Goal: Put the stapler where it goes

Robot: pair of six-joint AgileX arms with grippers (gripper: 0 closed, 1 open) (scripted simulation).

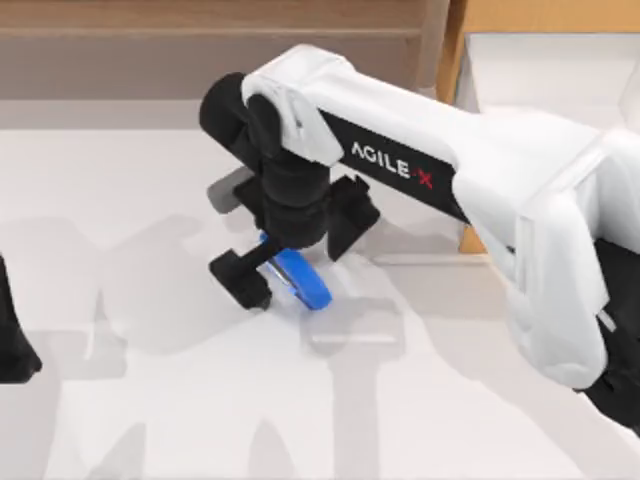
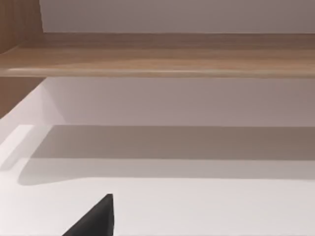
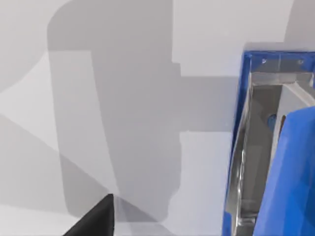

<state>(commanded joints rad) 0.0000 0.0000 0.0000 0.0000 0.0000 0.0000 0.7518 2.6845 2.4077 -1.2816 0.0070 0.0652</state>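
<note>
Right gripper (image 1: 290, 250), black and two-fingered, reaches down near the middle of the white table (image 1: 180, 400) on the white AgileX arm (image 1: 480, 170). Its fingers (image 1: 243, 277) stand spread apart on either side of the small bright-blue stapler with a rounded top and silver-grey metal underside (image 1: 300, 278); whether they press on it cannot be told. The stapler lies between the fingers just below the wrist, one end jutting toward the near edge. In the right wrist view the stapler (image 3: 266, 147) shows its blue frame and metal channel close beside the camera. The left arm (image 1: 12, 335) is parked at the table's left edge. A wooden shelf (image 2: 157, 54) runs along the back.
</note>
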